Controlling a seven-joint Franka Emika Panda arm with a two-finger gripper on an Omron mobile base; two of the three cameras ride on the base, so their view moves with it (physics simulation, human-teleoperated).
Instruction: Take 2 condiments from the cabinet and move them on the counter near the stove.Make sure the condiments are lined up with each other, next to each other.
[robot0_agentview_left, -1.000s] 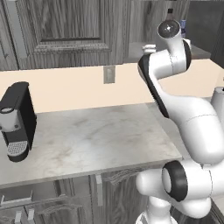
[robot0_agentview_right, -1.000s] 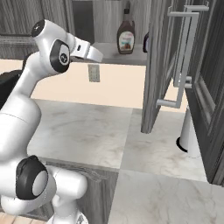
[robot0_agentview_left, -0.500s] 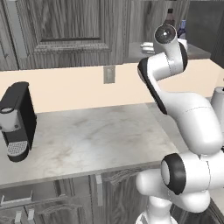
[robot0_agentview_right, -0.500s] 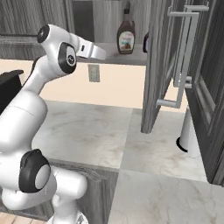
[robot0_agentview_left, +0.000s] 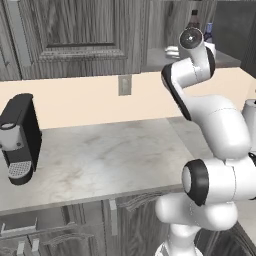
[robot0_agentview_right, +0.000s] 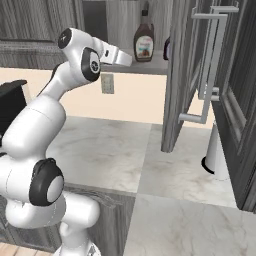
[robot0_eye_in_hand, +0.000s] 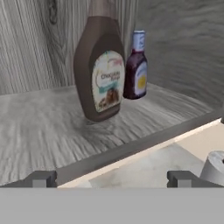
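Two condiments stand on the pale shelf (robot0_eye_in_hand: 39, 127) of the open cabinet (robot0_agentview_right: 125, 20). One is a dark brown tall bottle (robot0_eye_in_hand: 99, 70) (robot0_agentview_right: 144, 42) with a pale label. A smaller dark purple bottle (robot0_eye_in_hand: 135, 65) with a pale cap stands just behind it to its right. In the right base view the purple bottle (robot0_agentview_right: 166, 49) is half hidden by the cabinet door. My gripper (robot0_eye_in_hand: 113, 179) (robot0_agentview_right: 128, 58) is open and empty, level with the shelf's front edge, short of the brown bottle. The counter (robot0_agentview_left: 100, 155) lies below. The stove is out of view.
The open cabinet door (robot0_agentview_right: 180, 75) with its long bar handle (robot0_agentview_right: 207, 65) hangs just right of the shelf. A black coffee machine (robot0_agentview_left: 20, 140) stands at the counter's left. A white cylinder (robot0_agentview_right: 217, 155) stands on the counter below the door. A wall outlet (robot0_agentview_left: 124, 85) sits under the cabinet.
The hand has risen a little and moved to the right toward the bottles on the shelf. The jaws stayed open. The bottles have not moved.
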